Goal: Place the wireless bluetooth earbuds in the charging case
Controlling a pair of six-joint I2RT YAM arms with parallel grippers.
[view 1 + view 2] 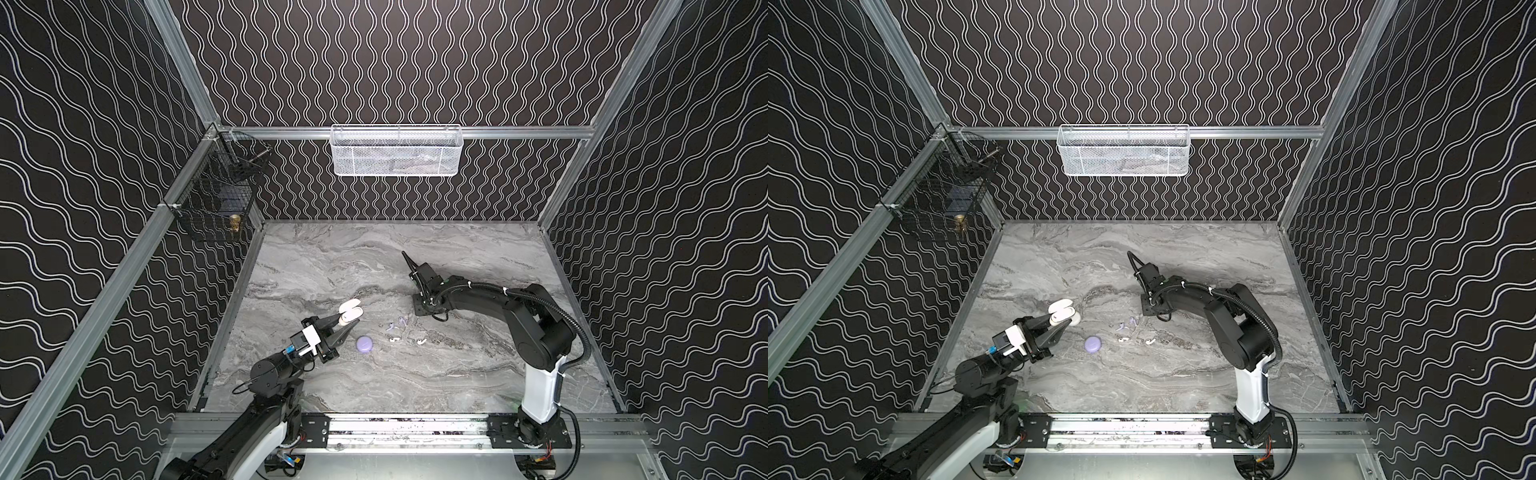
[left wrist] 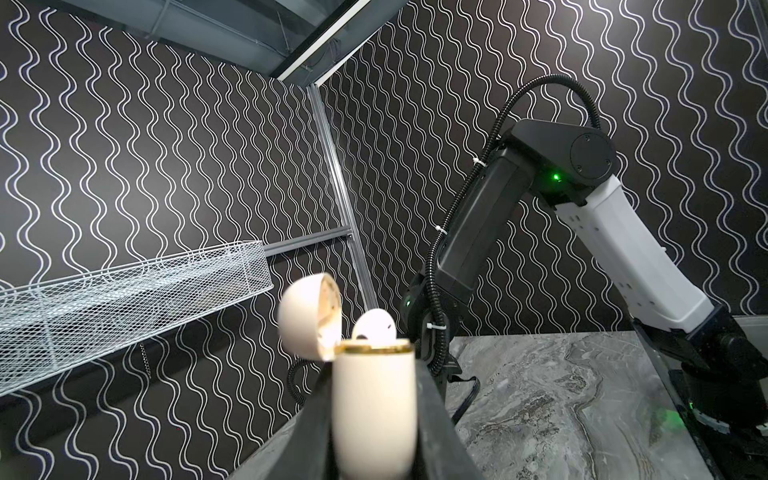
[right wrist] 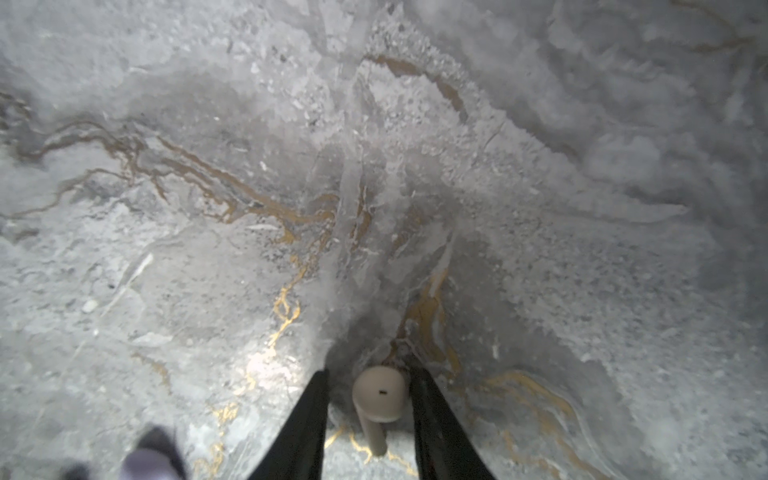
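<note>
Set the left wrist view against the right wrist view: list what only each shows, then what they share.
Left wrist only: the open charging case clamped in the left gripper, with one seated earbud; the white mesh basket; the right arm. Right wrist only: a second earbud between the parted jaws of the right gripper. Shared: the marble tabletop.

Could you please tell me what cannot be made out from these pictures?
White mesh basket: contents blurred behind mesh, both top views.
White charging case: second slot hidden by rim and seated earbud, left wrist view.
Loose earbuds: too small to show any markings, top view.
Right claw: whether the earbud inside it rests on the table, right wrist view lacks depth.
Lavender blur: cut off by right wrist view's edge.
</note>
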